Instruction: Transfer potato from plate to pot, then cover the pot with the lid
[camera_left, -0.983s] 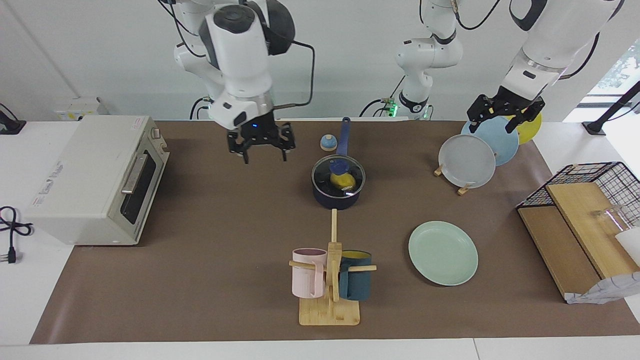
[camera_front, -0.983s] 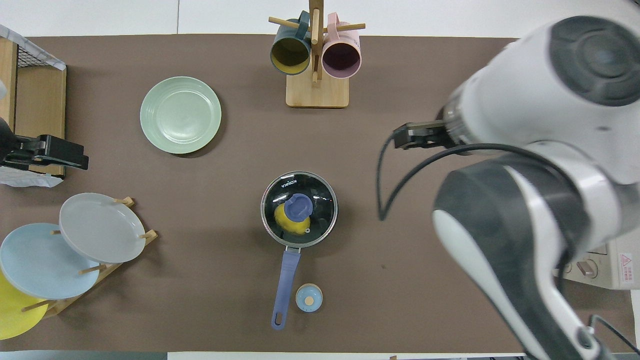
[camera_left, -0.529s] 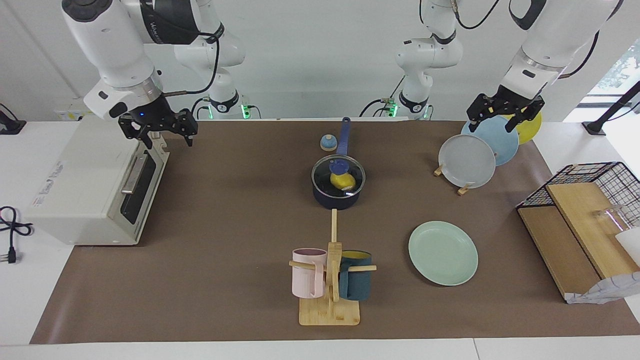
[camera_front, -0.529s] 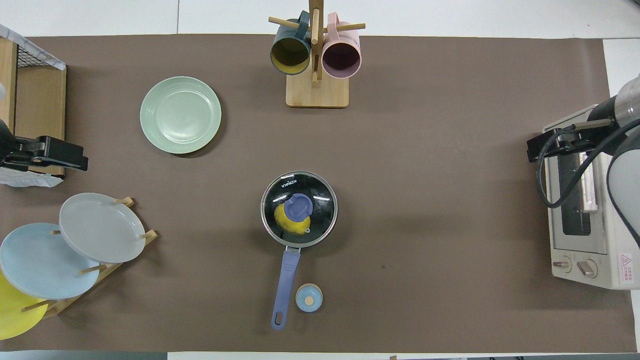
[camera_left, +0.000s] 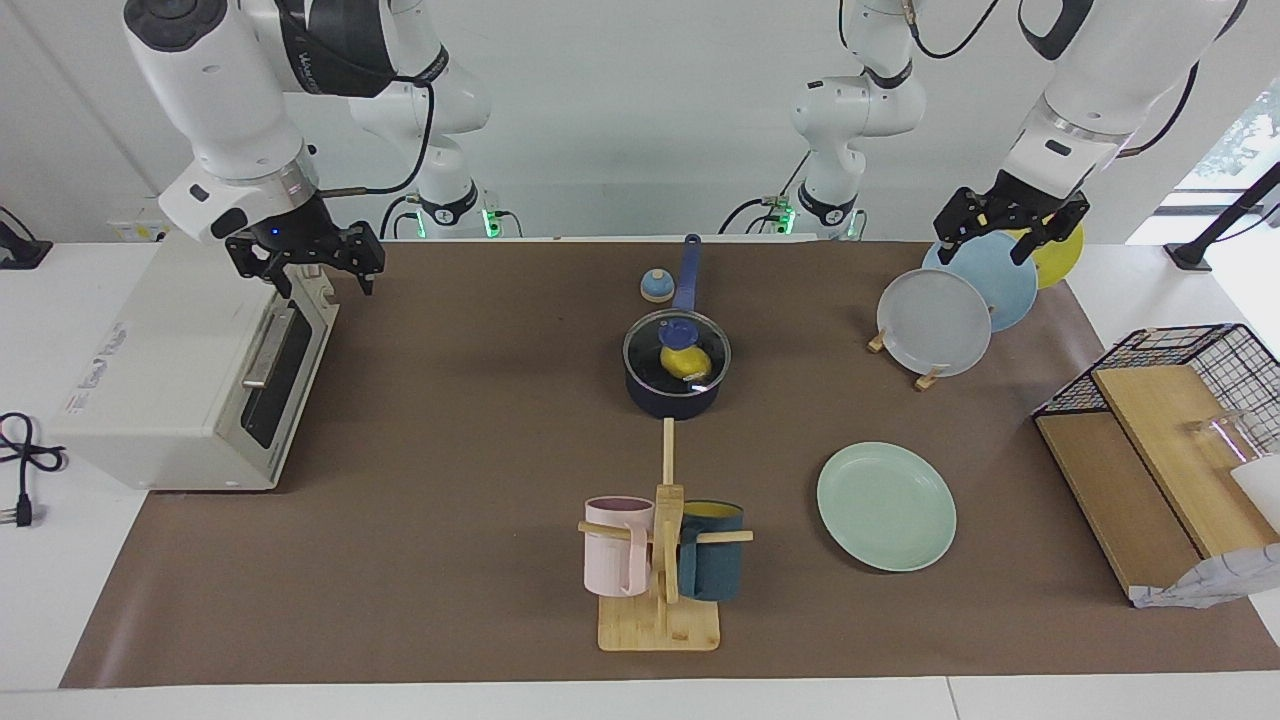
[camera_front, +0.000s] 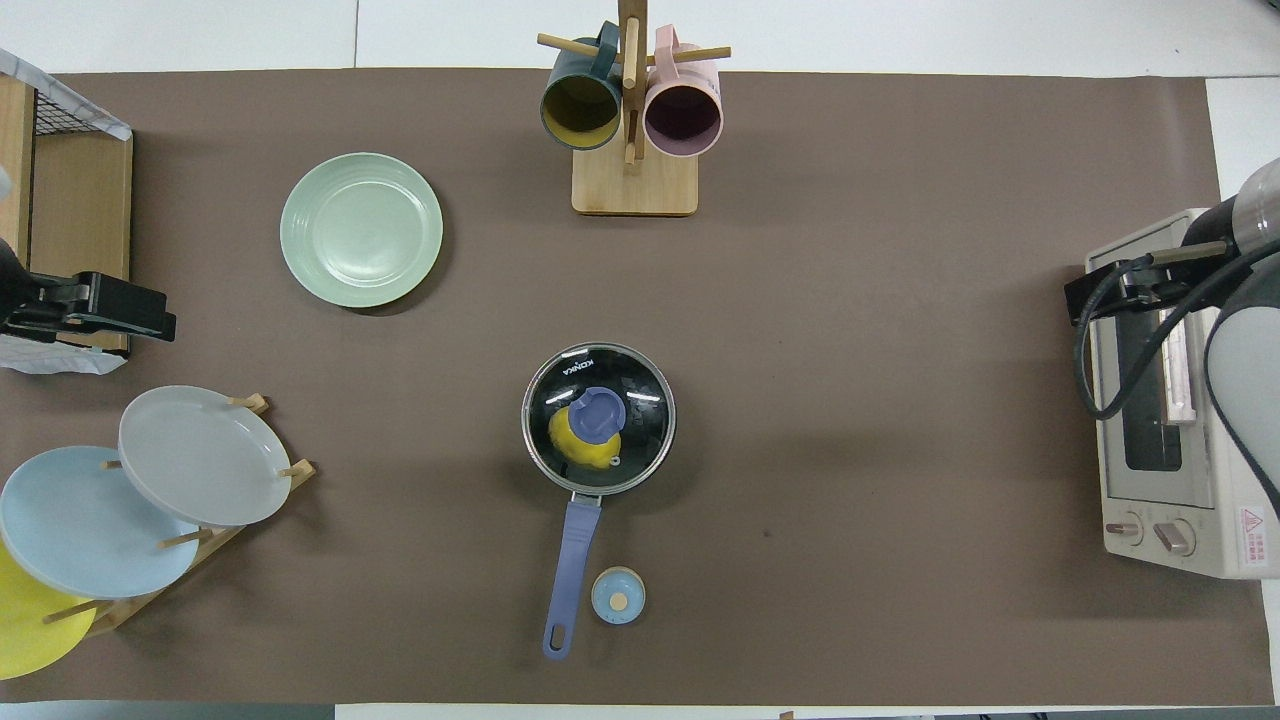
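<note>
The navy pot stands mid-table with its blue handle pointing toward the robots. The glass lid with a blue knob sits on the pot; it also shows in the overhead view. The yellow potato lies inside the pot under the lid, also in the overhead view. The mint-green plate lies bare, farther from the robots, toward the left arm's end. My right gripper is open and empty over the toaster oven's near corner. My left gripper is open and empty, waiting near the plate rack.
A white toaster oven stands at the right arm's end. A mug tree with a pink and a teal mug stands at the edge farthest from the robots. A rack of upright plates, a small bell-shaped object and a wire basket with boards are also there.
My right arm has swung away from beside the pot to over the toaster oven, and has nearly stopped there. The pot, lid, potato and left arm have not moved.
</note>
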